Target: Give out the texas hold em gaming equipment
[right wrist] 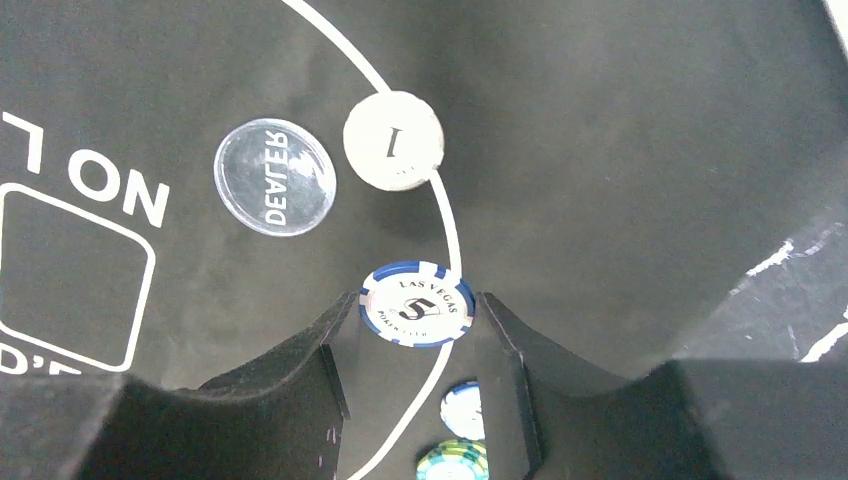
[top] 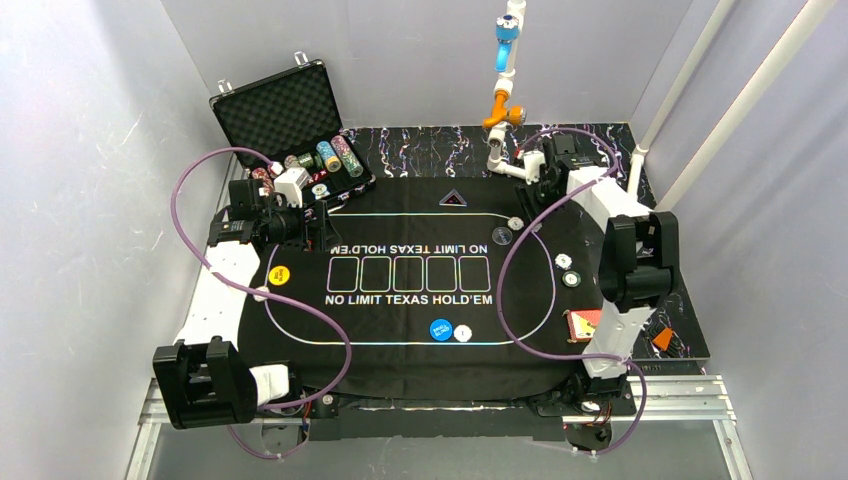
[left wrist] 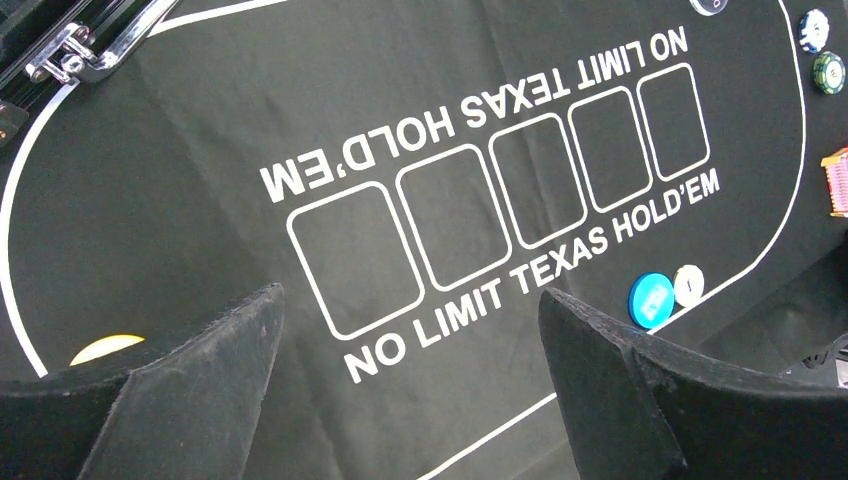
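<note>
Snugly in right tool [right wrist: 417,308], blue-striped chip [right wrist: 416,300]

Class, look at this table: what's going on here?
Two robot arms are laying out poker gear on a Texas Hold'em mat. The right end effector grips a blue-and-white striped chip by its rim, near the clear dealer button and a white chip marked 1. The left end effector hangs open and empty over the mat. More chips sit in the case.

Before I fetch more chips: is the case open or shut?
Open: the case has its lid raised, showing foam lining and chips inside.
</note>
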Robot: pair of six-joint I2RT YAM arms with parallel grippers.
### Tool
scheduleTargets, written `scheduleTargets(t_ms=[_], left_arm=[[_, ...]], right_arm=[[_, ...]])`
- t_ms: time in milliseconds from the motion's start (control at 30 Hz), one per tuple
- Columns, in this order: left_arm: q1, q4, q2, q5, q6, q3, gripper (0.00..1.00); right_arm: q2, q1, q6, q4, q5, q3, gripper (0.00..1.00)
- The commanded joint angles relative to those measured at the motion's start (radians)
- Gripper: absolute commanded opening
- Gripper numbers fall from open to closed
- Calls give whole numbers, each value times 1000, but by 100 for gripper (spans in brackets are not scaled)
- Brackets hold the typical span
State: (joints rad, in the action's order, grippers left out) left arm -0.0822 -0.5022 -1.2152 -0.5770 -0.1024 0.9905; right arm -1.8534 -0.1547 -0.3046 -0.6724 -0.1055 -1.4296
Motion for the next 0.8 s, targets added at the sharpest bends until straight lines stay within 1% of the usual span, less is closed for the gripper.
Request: scheduleTargets(t_ms=[0, 267, 767], left_arm=[[-1, -16, 5, -24, 0, 34, 98], [-1, -18, 0, -21, -6, 33, 98], [-1, -18, -1, -21, -6, 33, 98]], right_arm=[[-39, -15, 34, 40, -7, -48, 44], [-84, -34, 47, 54, -11, -71, 44], [-116, -81, 61, 53, 8, -38, 49]])
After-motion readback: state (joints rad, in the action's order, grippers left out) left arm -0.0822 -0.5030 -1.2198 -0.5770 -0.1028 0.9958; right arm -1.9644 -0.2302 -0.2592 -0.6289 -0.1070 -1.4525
